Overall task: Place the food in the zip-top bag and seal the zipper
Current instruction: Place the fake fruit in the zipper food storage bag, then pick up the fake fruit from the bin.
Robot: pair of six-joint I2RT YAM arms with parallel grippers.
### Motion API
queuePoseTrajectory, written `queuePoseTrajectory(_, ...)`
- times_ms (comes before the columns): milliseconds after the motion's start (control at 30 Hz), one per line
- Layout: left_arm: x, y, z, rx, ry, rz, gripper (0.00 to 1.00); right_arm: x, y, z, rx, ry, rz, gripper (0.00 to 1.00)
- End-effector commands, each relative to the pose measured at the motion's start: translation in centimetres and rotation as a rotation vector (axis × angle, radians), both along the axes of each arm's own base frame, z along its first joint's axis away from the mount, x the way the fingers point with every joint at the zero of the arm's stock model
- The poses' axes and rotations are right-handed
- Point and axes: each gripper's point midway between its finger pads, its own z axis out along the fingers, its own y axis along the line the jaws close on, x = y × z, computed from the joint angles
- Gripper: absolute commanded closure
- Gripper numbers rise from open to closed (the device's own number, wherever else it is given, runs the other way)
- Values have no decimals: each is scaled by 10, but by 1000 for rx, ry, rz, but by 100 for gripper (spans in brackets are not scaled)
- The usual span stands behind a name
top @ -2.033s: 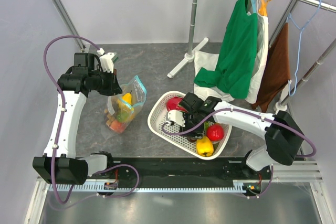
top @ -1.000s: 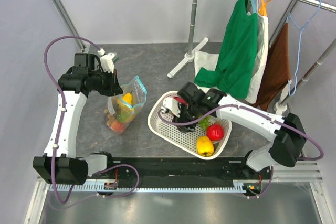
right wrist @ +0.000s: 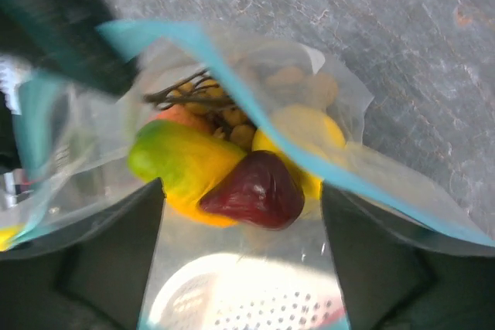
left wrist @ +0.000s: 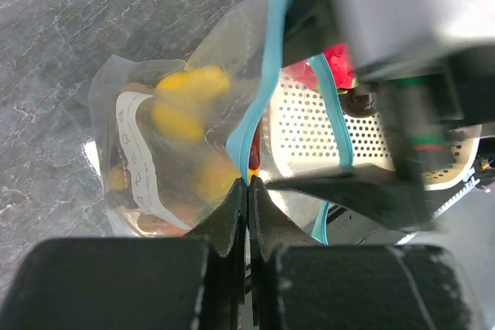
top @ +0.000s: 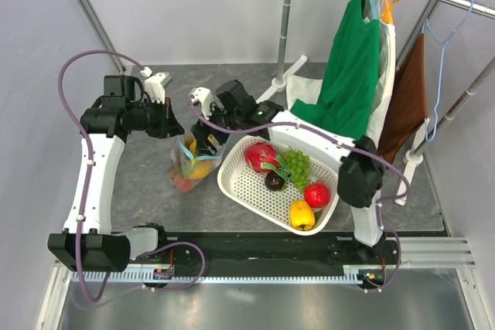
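Note:
The clear zip-top bag [top: 188,166] stands left of the white basket [top: 232,183], its mouth open. My left gripper [top: 168,126] is shut on the teal zipper strip [left wrist: 267,86] and holds one side of the mouth up. My right gripper [top: 205,139] is over the mouth, its fingers wide open. In the right wrist view a dark red fruit [right wrist: 255,189] lies inside the bag between the fingers, touching neither. Beside it are a green-yellow mango [right wrist: 182,164], a yellow lemon [right wrist: 303,138] and a brown berry cluster [right wrist: 207,100]. The zipper [right wrist: 325,168] crosses in front.
The basket holds a red fruit [top: 258,153], green grapes [top: 295,162], a dark fruit [top: 274,181], a red apple [top: 315,194] and a yellow fruit [top: 302,214]. A rack foot [top: 274,86] and hanging clothes [top: 348,75] stand behind at the right.
My right arm lifted out of the basket and swung left over the bag mouth, where its fingers now stand open. The dark red fruit now lies in the bag. The left gripper kept hold of the strip.

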Motion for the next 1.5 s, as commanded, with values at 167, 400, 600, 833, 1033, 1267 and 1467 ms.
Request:
queuePoseTrajectory(167,1,-8,13,-66,-22,-16,98,-16,-122,64,30,-100,-67,6)
queuePoseTrajectory(400,2,-8,11,-61,-17,-15,98,-82,-197,-22,-258,-135,169,15)
queuePoseTrajectory(600,3,-7,11,-58,-18,-11,98,-108,-227,-66,-393,-121,270,21)
queuePoseTrajectory(833,3,-5,13,-44,-28,-5,98,-126,-238,-101,-473,-66,276,27)
queuePoseTrajectory(1033,2,-6,14,-52,-29,-12,98,-117,-229,-120,-529,-52,200,27)
queuePoseTrajectory(1267,1,-9,20,-66,-43,-22,98,-84,-236,-137,-646,-96,40,22)
queuePoseTrajectory(1467,-2,-10,18,-70,-37,-26,98,-65,-230,-136,-637,-138,-57,10)
